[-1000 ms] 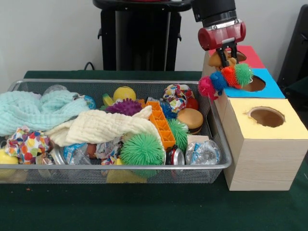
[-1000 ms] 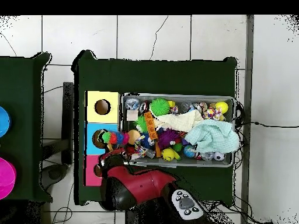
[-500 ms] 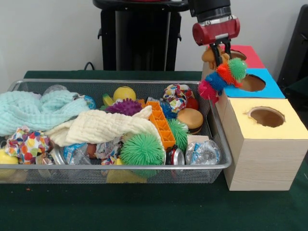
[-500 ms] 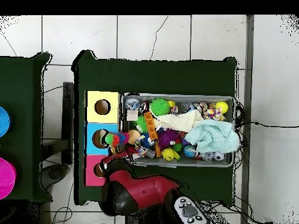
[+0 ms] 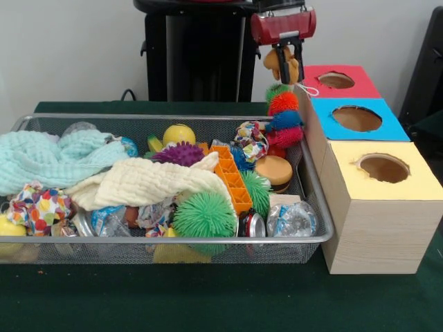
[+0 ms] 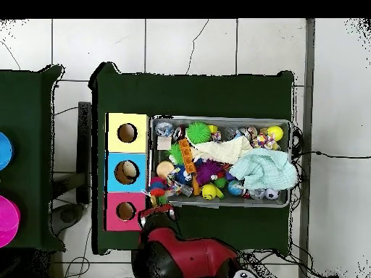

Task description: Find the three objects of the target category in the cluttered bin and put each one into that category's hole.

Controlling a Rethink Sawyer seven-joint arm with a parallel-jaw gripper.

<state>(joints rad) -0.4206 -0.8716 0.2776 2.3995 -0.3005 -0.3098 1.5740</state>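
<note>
My gripper [image 5: 286, 61] hangs above the bin's back right corner, shut on the tan end of a spiky-ball toy [image 5: 280, 116]. Its green, red, blue and pink balls dangle in a chain just left of the wooden box. In the overhead view the gripper [image 6: 159, 211] sits by the bin's lower left corner, with the toy [image 6: 156, 187] over the bin's edge. The box has a red hole [image 5: 336, 79], a blue hole [image 5: 357, 118] and a yellow hole [image 5: 383, 168]. The wire bin [image 5: 315, 207] holds more spiky balls: a big green one [image 5: 203, 216] and a purple one [image 5: 179, 153].
Bin clutter includes a mint cloth [image 5: 52, 159], a cream cloth [image 5: 145, 181], an orange brick strip [image 5: 232, 178], a toy burger [image 5: 275, 171], a yellow ball [image 5: 179, 133] and crumpled wrappers [image 5: 291, 218]. A black pedestal [image 5: 197, 59] stands behind.
The gripper has moved up and to the left, from beside the red hole to above the bin's corner. The spiky toy is still held and now hangs straight down.
</note>
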